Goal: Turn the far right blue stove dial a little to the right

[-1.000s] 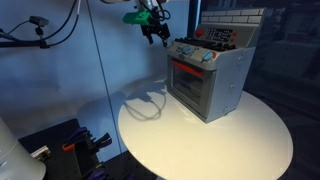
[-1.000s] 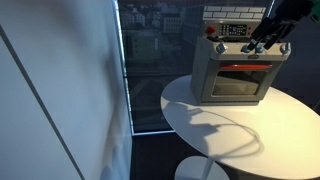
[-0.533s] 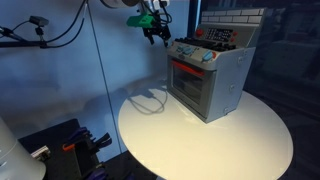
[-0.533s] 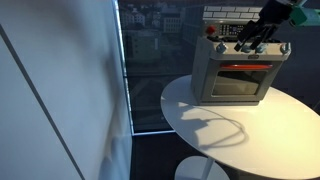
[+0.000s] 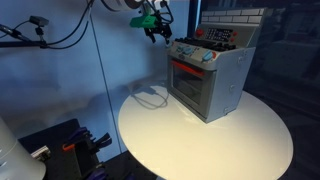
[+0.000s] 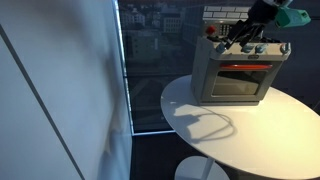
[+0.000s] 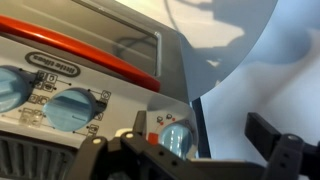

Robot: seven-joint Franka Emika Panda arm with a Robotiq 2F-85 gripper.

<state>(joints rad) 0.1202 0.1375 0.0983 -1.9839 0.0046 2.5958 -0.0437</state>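
The silver-grey toy stove stands on a round white table and shows in both exterior views. Its row of light-blue dials runs above the red-trimmed door. My gripper hovers off the stove's front upper edge, in front of the dial row. The wrist view is upside down. There my gripper is open, and the end dial of the row, by the stove's side edge, lies between the fingers without touching them. Two more dials sit further along.
The table extends in front of the stove. A blue-lit wall panel stands behind, with cables overhead. Dark equipment sits on the floor beside the table. A window is behind the stove.
My gripper has moved sideways along the stove's front, away from one end of the dial row. It stays open. The stove has not moved.
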